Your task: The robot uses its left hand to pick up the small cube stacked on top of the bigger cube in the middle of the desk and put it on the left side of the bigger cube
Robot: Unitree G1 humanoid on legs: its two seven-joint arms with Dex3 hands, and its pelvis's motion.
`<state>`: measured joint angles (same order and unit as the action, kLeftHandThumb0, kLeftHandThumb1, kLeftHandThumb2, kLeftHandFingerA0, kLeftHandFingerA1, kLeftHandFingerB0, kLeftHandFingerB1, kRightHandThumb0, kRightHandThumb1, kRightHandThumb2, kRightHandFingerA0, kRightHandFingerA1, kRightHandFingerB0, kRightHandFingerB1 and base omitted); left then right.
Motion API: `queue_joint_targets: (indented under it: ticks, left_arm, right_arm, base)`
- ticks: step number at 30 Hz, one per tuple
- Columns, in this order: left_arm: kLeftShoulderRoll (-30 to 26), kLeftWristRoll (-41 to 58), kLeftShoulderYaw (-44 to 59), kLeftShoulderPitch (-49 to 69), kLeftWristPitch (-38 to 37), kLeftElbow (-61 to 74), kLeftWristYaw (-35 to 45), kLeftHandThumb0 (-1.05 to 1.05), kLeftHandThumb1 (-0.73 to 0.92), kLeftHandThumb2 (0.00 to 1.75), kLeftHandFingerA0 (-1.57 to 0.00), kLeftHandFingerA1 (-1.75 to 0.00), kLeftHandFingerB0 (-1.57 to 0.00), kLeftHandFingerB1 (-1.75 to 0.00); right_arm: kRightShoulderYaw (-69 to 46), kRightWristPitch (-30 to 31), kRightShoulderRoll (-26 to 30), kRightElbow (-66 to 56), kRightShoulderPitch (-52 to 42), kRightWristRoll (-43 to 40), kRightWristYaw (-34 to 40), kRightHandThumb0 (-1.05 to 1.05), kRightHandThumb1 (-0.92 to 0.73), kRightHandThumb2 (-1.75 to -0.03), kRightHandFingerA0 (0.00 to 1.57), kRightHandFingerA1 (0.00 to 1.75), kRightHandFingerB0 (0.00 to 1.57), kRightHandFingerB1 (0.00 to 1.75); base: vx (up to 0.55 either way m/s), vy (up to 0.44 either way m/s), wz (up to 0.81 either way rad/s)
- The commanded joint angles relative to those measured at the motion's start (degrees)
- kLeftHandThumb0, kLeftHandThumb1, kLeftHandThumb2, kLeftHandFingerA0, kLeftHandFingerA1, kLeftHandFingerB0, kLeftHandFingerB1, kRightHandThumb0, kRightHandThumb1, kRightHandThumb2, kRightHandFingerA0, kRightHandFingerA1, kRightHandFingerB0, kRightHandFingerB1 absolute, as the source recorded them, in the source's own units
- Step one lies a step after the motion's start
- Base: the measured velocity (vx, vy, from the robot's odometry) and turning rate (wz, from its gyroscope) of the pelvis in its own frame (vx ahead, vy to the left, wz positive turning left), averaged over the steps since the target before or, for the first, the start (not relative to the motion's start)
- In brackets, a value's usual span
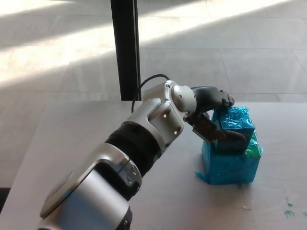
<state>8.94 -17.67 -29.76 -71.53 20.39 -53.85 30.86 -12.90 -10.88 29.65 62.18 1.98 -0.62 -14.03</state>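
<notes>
Small cube, wrapped in shiny crinkled blue film, sits on top of the bigger cube at the right of centre in the frame. It stands turned a little against the block beneath, so that a corner of the bigger cube's top, with a patch of green, shows at its lower right. The bigger cube, wrapped in the same blue film, rests on the pale grey desk, with a loose flap of film sticking out at its lower left corner.

The left hand comes in from the lower left of the frame on a long silver and black arm and is at the small cube. Its fingers are apart and set around the cube's left part: one black finger lies along the upper far edge of the cube, and another crosses the near face low down, just above the seam between the two blocks. Both look to be touching the film, but whether they press firmly enough to grip cannot be told. The small cube lies flat on the bigger one.

A black cable loops over the wrist. Behind the arm a dark upright post rises to the top edge of the frame, against a tiled floor crossed by bands of sunlight. Small green marks dot the desk at the lower right.
</notes>
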Motion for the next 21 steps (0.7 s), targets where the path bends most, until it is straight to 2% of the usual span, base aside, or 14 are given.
queue_joint_targets:
  ticks: [1,5,7,8,9,10,11,12,13,15,17,18,19,21]
  left_arm:
    - [1.89,-0.86,0.90,1.71,1.02,0.67,-2.93,-0.95,0.48,1.03,0.00,-0.32,0.00,0.00]
    - [3.08,-2.22,0.57,1.95,0.42,-0.49,-6.33,-1.05,0.58,0.80,0.00,-0.54,0.00,-0.17]
    - [3.42,-3.76,-0.41,2.45,-0.07,-0.70,-9.10,-1.05,0.48,0.94,-0.03,-0.62,-0.07,-0.07]
    - [3.51,-4.08,-0.44,2.62,-0.69,-0.84,-10.19,-1.05,0.49,0.95,-0.05,-0.62,-0.08,-0.06]
    - [3.89,-4.21,-0.09,2.89,-0.39,-0.78,-11.89,-1.05,0.63,0.70,-0.06,-0.65,0.00,-0.27]
    - [4.11,-4.78,-0.22,3.11,-0.44,-0.71,-13.78,-1.02,0.50,0.98,-0.14,-0.67,-0.06,-0.13]
    - [4.37,-6.19,-0.95,3.43,-0.25,-0.68,-16.81,-1.05,0.64,0.62,-0.17,-0.77,-0.08,-0.30]
    - [4.36,-6.34,-1.03,3.53,-0.18,-0.60,-17.16,-1.05,0.64,0.62,-0.17,-0.77,-0.08,-0.30]
    - [4.56,-8.59,-3.03,3.78,0.35,-0.34,-19.44,-1.05,0.62,0.62,-0.20,-0.75,-0.15,-0.32]
    - [4.36,-10.97,-5.49,4.18,0.49,-0.04,-21.20,-1.05,0.57,0.59,-0.15,-0.78,-0.16,-0.38]
    - [4.19,-14.23,-9.40,4.77,0.62,-0.09,-23.33,-0.94,0.40,0.84,-0.19,-0.75,-0.16,-0.45]
    - [4.33,-15.16,-10.72,5.02,1.33,-0.18,-23.86,-0.88,0.49,0.55,-0.17,-0.99,-0.19,-0.36]
    - [4.17,-16.98,-13.11,5.12,1.38,-0.74,-24.57,-0.83,0.39,0.80,-0.28,-0.89,-0.17,-0.44]
    - [3.30,-22.57,-19.68,6.59,-0.58,-1.58,-29.75,-0.71,0.49,0.56,-0.34,-1.13,-0.38,-0.43]
  right_arm:
    - [-0.34,0.82,1.63,1.04,0.31,-0.56,-0.70,-0.43,-0.68,-0.61,0.56,0.56,0.50,0.39]
    - [-0.36,0.78,1.86,0.36,0.08,-0.63,-1.16,-0.43,-0.69,-0.61,0.55,0.57,0.49,0.40]
    - [-0.60,0.20,1.74,0.15,0.00,-0.82,-1.17,-0.42,-0.69,-0.60,0.56,0.58,0.49,0.41]
    - [-0.76,0.19,1.70,0.53,0.29,-0.97,-1.41,-0.47,-0.54,-0.90,0.52,0.66,0.43,0.55]
    - [-0.98,0.15,1.60,0.27,0.19,-1.17,-1.60,-0.47,-0.54,-0.91,0.52,0.67,0.42,0.55]
    - [-1.15,0.86,1.44,0.12,0.40,-1.28,-1.31,-0.47,-0.54,-0.91,0.52,0.67,0.43,0.56]
    - [-1.06,1.20,1.43,-0.75,0.22,-1.17,-1.40,-0.43,-0.69,-0.61,0.55,0.59,0.49,0.40]
    - [-1.05,1.22,1.41,-0.91,0.18,-1.11,-1.44,-0.43,-0.69,-0.61,0.55,0.59,0.49,0.40]
    - [-0.75,0.81,1.56,-0.45,0.31,-0.63,-1.20,-0.47,-0.55,-0.90,0.51,0.65,0.42,0.55]
    - [-0.55,0.90,1.65,-0.60,0.48,-0.38,-1.12,-0.47,-0.54,-0.91,0.52,0.67,0.42,0.55]
    - [-0.67,1.17,1.61,-0.35,0.87,-0.44,-0.81,-0.47,-0.54,-0.90,0.52,0.66,0.43,0.55]
    - [-0.72,1.32,1.67,0.11,1.29,-0.51,-1.02,-0.48,-0.53,-0.90,0.52,0.67,0.43,0.56]
    - [-0.78,1.50,1.50,0.02,1.48,-0.60,-0.89,-0.45,-0.67,-0.61,0.56,0.62,0.49,0.41]
    - [-0.76,0.59,1.43,0.13,1.42,-0.53,-0.87,-0.46,-0.68,-0.60,0.56,0.66,0.50,0.41]
  base:
    - [0.00,0.000,0.00]
    - [0.00,0.000,0.00]
    - [0.00,0.000,0.00]
    - [0.00,0.000,0.00]
    - [0.00,0.000,0.00]
    - [0.00,0.000,0.00]
    - [0.00,0.000,0.00]
    - [0.00,0.000,0.00]
    - [0.00,0.000,0.00]
    - [0.00,0.000,0.00]
    - [0.00,0.000,0.00]
    - [0.00,0.000,0.00]
    - [0.00,0.000,0.00]
    - [0.00,0.000,0.00]
